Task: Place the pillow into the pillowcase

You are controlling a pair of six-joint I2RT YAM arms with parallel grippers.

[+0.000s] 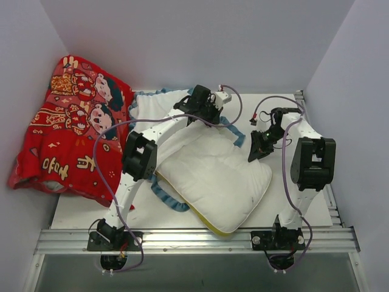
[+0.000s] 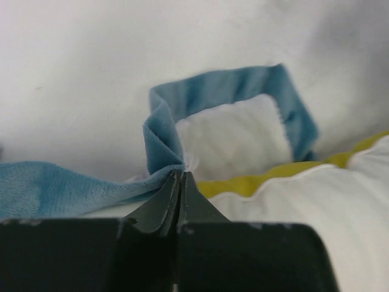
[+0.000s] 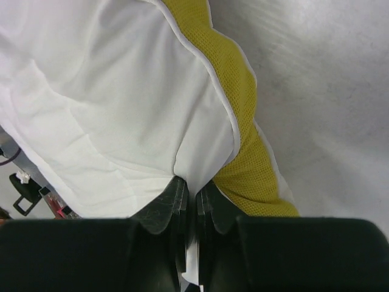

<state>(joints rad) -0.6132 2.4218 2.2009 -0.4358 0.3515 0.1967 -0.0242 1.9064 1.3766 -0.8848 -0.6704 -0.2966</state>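
The white pillow [image 1: 213, 176] with its yellow edge lies in the middle of the table, partly over the pillowcase [image 1: 152, 112], which shows only its white inside and blue ruffled trim. My left gripper [image 1: 206, 112] is at the far side, shut on the blue trim [image 2: 164, 146]. In the left wrist view the jaws [image 2: 181, 175] are closed on the trim, with the pillow [image 2: 316, 213] just beyond. My right gripper [image 1: 256, 152] is at the pillow's far right corner. In the right wrist view it [image 3: 193, 184] is shut on a fold of the white pillow [image 3: 109, 109] beside the yellow band [image 3: 243, 121].
A red cartoon-figure cloth [image 1: 73, 128] is heaped at the left against the wall. An aluminium rail [image 1: 194, 240] runs along the near edge by the arm bases. White walls enclose the left, back and right.
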